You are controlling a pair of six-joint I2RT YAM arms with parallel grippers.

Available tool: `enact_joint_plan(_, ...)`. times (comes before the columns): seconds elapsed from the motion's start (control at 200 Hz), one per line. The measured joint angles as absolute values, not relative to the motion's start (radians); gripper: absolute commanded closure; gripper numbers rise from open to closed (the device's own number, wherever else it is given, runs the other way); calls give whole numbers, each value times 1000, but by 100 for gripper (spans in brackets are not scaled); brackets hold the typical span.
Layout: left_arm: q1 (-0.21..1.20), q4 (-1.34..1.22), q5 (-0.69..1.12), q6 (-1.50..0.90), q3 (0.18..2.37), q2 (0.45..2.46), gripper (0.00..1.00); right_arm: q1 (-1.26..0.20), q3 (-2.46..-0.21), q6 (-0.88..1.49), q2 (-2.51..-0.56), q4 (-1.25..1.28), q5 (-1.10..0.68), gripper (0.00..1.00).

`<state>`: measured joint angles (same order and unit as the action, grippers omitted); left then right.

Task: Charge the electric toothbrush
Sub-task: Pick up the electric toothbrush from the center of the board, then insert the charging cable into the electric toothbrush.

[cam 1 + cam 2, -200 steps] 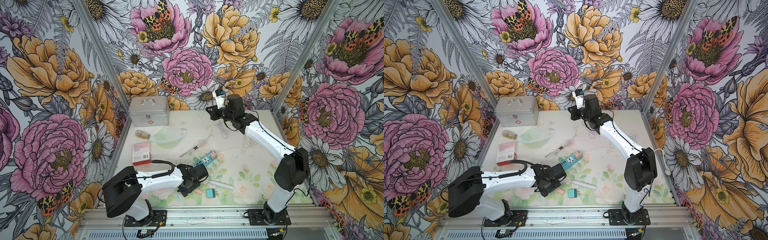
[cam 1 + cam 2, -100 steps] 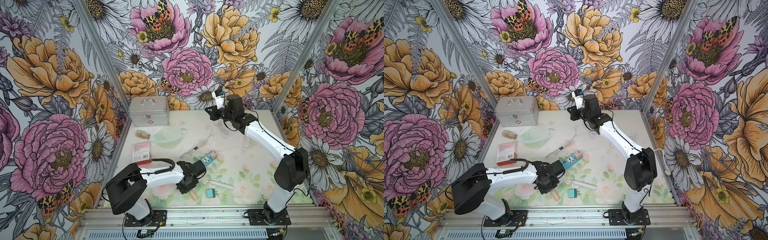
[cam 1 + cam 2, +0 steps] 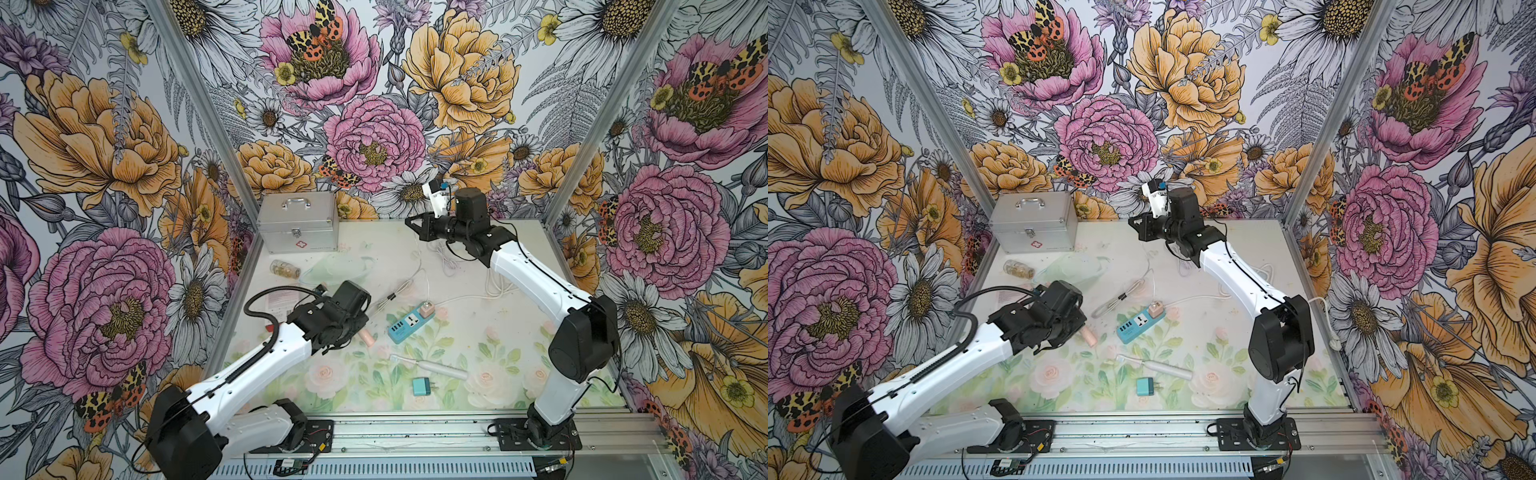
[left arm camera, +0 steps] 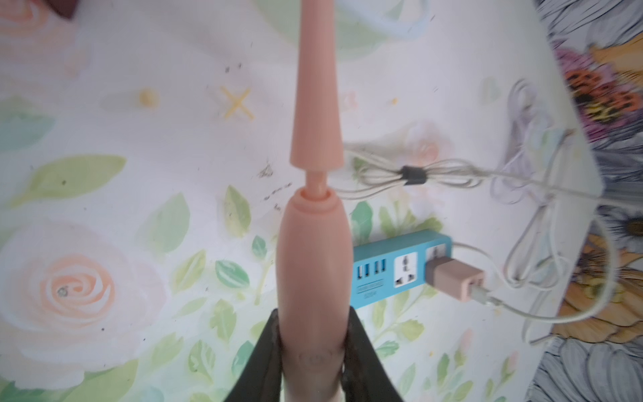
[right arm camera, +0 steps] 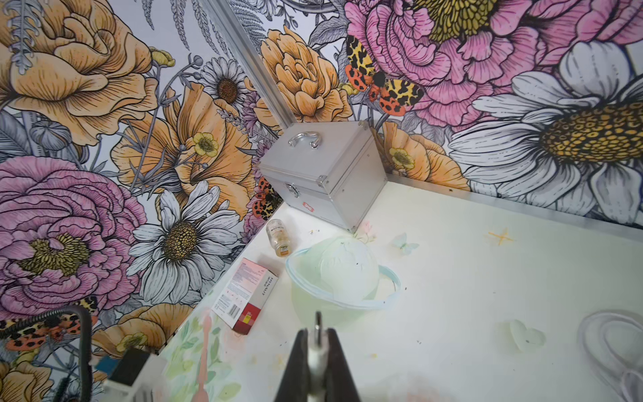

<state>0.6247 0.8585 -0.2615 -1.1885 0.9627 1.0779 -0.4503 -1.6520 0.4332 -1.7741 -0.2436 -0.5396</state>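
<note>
A peach-pink electric toothbrush (image 4: 313,264) lies lengthwise between my left gripper's (image 4: 313,343) dark jaws, which are shut on its handle. In both top views only its handle end (image 3: 368,337) (image 3: 1090,337) shows past the left wrist, above the mat's left side. A blue power strip (image 3: 411,322) (image 4: 400,268) lies just to its right, with a pink adapter (image 3: 426,309) (image 4: 455,278) and white cable plugged in. My right gripper (image 3: 412,224) (image 5: 317,336), raised at the back of the table, is shut on a white cable plug (image 5: 317,343) with a metal tip.
A white toothbrush (image 3: 432,368) and a teal adapter (image 3: 420,386) lie near the front. A tied cable bundle (image 3: 390,296) lies mid-table. A silver case (image 3: 297,222), pill bottle (image 3: 284,269), green mask (image 3: 340,266) and red-white box (image 5: 245,296) fill the back left.
My left gripper has closed on the pink toothbrush and carried it from the front of the mat back and to the left. The right arm has moved only slightly.
</note>
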Motion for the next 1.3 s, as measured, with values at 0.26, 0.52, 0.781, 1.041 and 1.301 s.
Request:
enact_joint_plan(0.26, 315, 723, -160, -809, 1295, 1179, 100, -478, -1660, 563, -1774, -224, -693, 100)
enact_joint_plan(0.52, 154, 556, 168, -680, 1482, 1376, 100, -556, -1627, 805, -1787, 19, -826, 100)
enact_joint_plan(0.781, 117, 418, 398, -701, 1493, 1405, 100, -580, -1621, 955, -1855, 157, -866, 100)
enact_joint_plan(1.041, 108, 398, 450, -745, 1505, 1422, 100, -606, -1617, 922, -1868, 166, -896, 100)
enact_joint_plan(1.301, 141, 376, 485, -756, 1559, 1451, 100, -616, -1613, 812, -1868, 117, -922, 100)
